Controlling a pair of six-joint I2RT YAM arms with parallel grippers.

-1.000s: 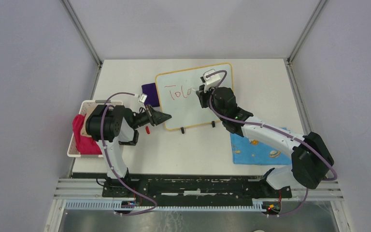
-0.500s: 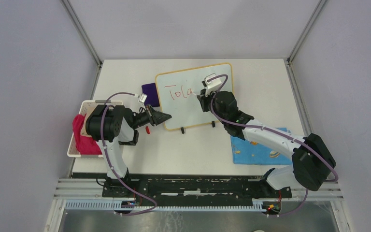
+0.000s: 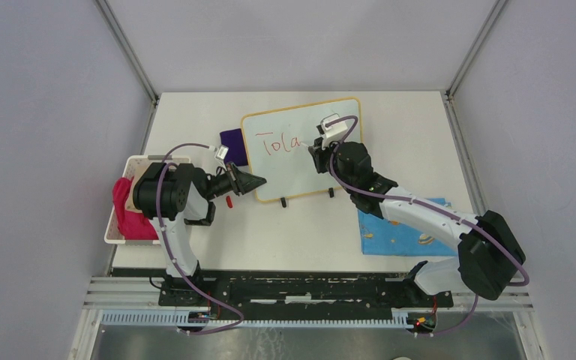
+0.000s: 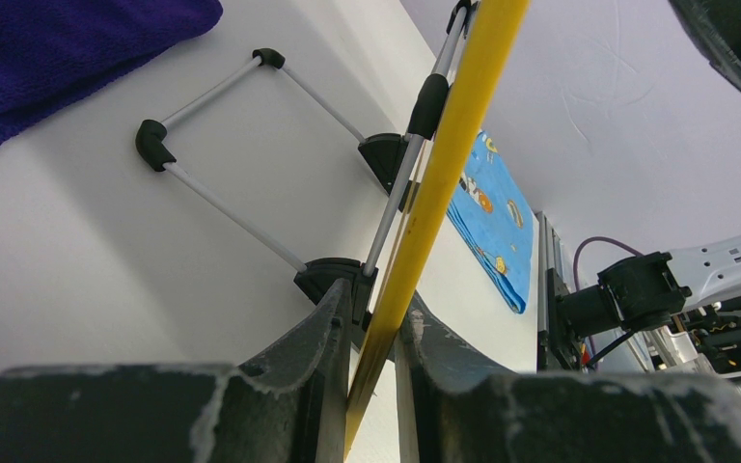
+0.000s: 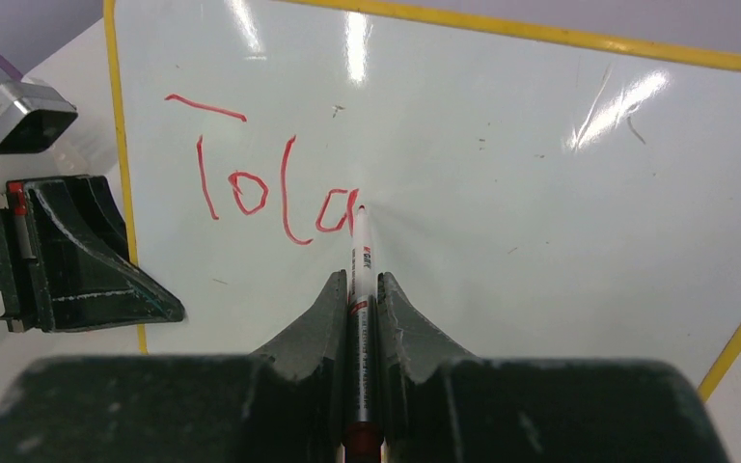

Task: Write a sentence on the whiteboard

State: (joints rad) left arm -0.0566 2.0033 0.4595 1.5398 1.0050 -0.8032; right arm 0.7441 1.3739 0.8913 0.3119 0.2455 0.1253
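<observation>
My left gripper (image 4: 371, 313) is pinching the yellow-framed whiteboard (image 3: 305, 161) by its left edge, and the board is standing propped at a tilt near the far edge of the tabletop (image 3: 195, 112). My right gripper (image 5: 357, 289) is clamping a marker (image 5: 359, 256), its tip touching the board just after the red letters "Tola" of the sentence (image 5: 270, 188).
</observation>
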